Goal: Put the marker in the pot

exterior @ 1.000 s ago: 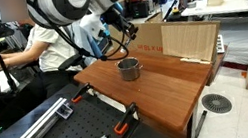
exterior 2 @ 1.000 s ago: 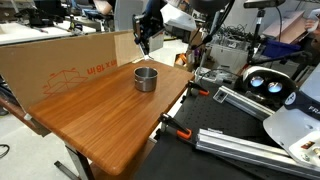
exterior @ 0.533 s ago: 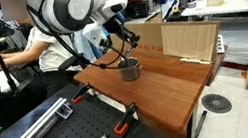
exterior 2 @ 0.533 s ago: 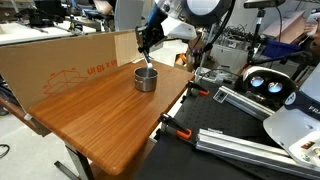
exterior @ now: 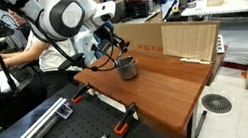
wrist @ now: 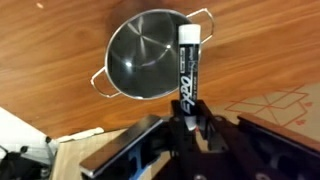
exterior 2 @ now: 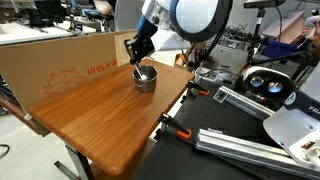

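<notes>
Marker (wrist: pixel 187 62) above silvery pot (wrist: pixel 138 62) rim

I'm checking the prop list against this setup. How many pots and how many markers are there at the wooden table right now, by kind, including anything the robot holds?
metal pot: 1
marker: 1, held between the jaws
Total: 2
</notes>
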Tool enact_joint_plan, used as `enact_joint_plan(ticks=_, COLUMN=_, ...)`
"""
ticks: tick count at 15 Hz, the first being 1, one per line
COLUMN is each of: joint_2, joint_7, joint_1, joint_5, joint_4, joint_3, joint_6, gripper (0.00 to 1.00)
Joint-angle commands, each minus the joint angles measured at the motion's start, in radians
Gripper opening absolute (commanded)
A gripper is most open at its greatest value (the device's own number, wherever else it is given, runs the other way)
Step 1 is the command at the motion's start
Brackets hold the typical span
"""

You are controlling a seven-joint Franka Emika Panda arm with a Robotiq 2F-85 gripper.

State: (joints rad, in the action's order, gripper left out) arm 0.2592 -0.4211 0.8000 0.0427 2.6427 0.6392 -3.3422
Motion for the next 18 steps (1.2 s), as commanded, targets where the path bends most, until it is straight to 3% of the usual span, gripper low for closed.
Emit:
enact_joint_plan(ticks=1, joint_2=0.028, joint_7=0.007, joint_1=0.101, joint_5=0.046, joint_4=-0.006, joint_3=0.077, joint_6=-0.012, gripper=0.05)
enact_joint_plan(ticks=10, joint_2=-0.031, joint_7=0.013, joint_1=0.213, joint_5=0.053, joint_4=0.057, joint_3=0.182, joint_6=-0.077, gripper=0.05)
enact_joint_plan(ticks=18, joint_2=-0.107, joint_7=0.011, joint_1=0.197, joint_5=0.031, joint_4=0.095, joint_3=0.216, joint_6=-0.079, gripper=0.05)
